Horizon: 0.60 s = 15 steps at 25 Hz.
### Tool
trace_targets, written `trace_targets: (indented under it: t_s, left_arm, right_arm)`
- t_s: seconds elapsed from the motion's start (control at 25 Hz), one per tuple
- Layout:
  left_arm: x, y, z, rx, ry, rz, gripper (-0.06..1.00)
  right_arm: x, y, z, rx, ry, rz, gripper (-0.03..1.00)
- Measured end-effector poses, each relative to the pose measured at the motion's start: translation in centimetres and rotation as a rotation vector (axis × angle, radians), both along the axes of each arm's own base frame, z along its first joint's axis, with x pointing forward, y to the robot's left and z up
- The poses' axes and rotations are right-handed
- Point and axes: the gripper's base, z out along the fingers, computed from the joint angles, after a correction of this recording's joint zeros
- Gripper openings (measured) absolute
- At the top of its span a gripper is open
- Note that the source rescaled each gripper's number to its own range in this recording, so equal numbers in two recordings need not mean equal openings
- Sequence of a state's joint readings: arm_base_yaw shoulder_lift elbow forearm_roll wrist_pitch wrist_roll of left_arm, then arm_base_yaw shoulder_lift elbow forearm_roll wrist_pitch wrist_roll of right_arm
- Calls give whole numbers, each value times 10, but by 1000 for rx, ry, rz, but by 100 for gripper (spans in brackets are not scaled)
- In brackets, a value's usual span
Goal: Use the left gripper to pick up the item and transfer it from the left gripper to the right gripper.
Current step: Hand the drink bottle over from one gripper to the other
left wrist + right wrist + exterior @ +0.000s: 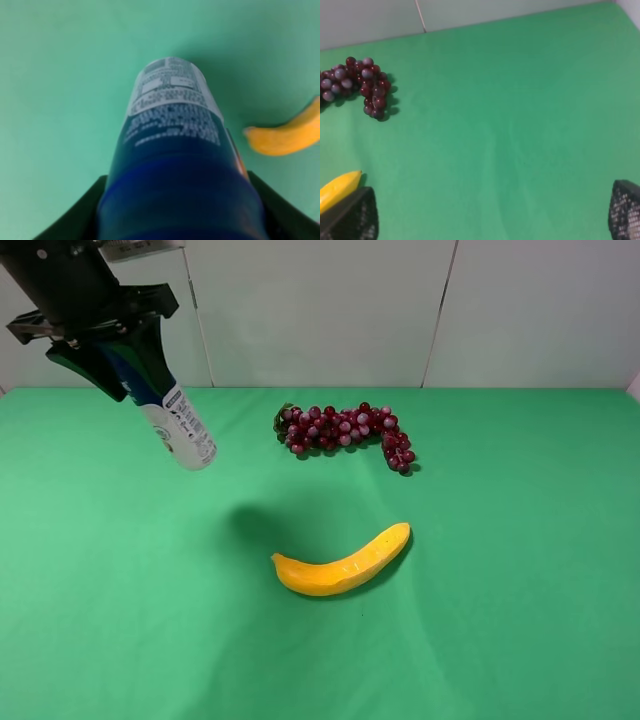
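Note:
My left gripper (122, 365) is shut on the bottle (178, 426), gripping its dark blue upper part and holding it high above the green table at the far left, tilted with its white printed base down and to the right. In the left wrist view the bottle (175, 150) fills the middle between the two black fingers (75, 220). My right gripper (492, 210) is open and empty; only its two mesh-padded fingertips (355, 215) show, far apart, over bare green cloth. The right arm does not show in the exterior high view.
A yellow banana (345, 562) lies mid-table; it also shows in the left wrist view (287, 135) and the right wrist view (337, 189). A dark red grape bunch (345, 430) lies behind it, also in the right wrist view (357, 82). A white wall bounds the far edge.

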<state>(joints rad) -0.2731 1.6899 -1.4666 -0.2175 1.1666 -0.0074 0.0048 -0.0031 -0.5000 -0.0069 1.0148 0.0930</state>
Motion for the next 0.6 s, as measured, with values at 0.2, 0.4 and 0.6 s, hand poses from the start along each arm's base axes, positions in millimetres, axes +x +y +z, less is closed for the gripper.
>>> trace_targets:
  t_s: [0.2,0.4,0.6]
  left_arm:
    - [-10,-25,0,-1,-5,-85,0]
    - [-27,-64,1,-19,-28,-203,0]
    - [-48,-99,1,-36,-53,-314,0]
  right_arm:
    - [0,0,0,0,0,0,100]
    - [0,0,0,1,0,1,100]
    - [0,1,0,6,0,4,100]
